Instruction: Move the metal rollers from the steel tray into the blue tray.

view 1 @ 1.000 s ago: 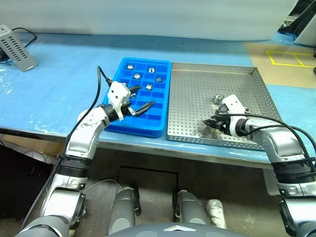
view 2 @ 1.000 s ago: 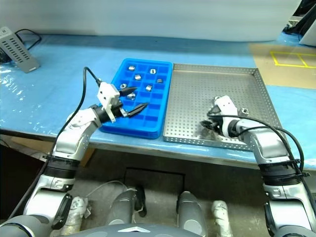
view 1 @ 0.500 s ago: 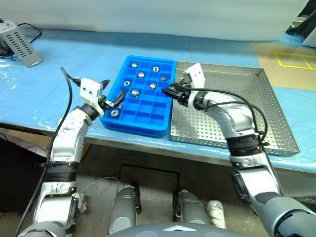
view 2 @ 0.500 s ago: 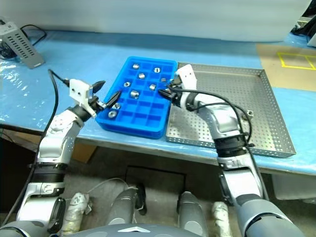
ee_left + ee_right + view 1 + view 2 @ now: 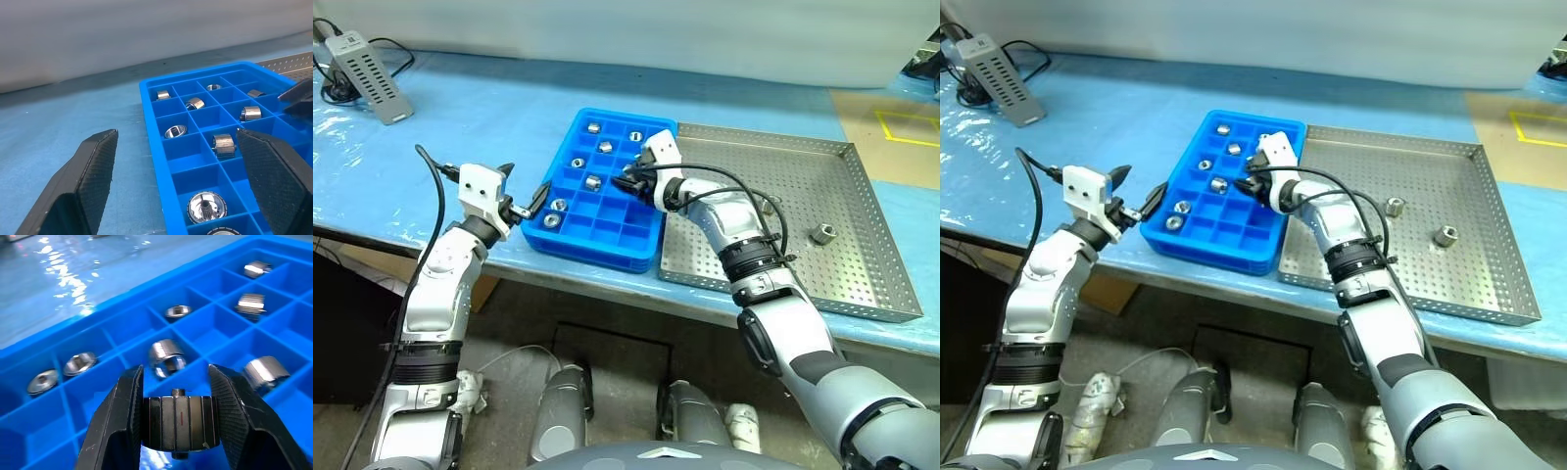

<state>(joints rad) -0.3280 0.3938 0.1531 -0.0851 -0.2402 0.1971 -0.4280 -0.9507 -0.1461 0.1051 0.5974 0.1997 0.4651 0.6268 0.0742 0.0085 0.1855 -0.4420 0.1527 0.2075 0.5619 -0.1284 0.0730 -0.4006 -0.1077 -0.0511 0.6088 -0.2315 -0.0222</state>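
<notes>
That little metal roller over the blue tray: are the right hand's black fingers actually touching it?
Touching. The right wrist view shows the metal roller clamped between both fingers of the right gripper, no gap either side, above the blue tray.

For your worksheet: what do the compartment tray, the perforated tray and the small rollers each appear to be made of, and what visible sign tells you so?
Blue tray: probably moulded plastic, uniform bright blue, soft sheen.
Steel tray: apparently sheet metal, dull silver, punched holes, folded rim.
Metal rollers: likely polished steel, mirror-like highlights.

Grey slotted box [image 5: 370, 75] with black cable, far left on blue-covered table [image 5: 460, 127]
</notes>
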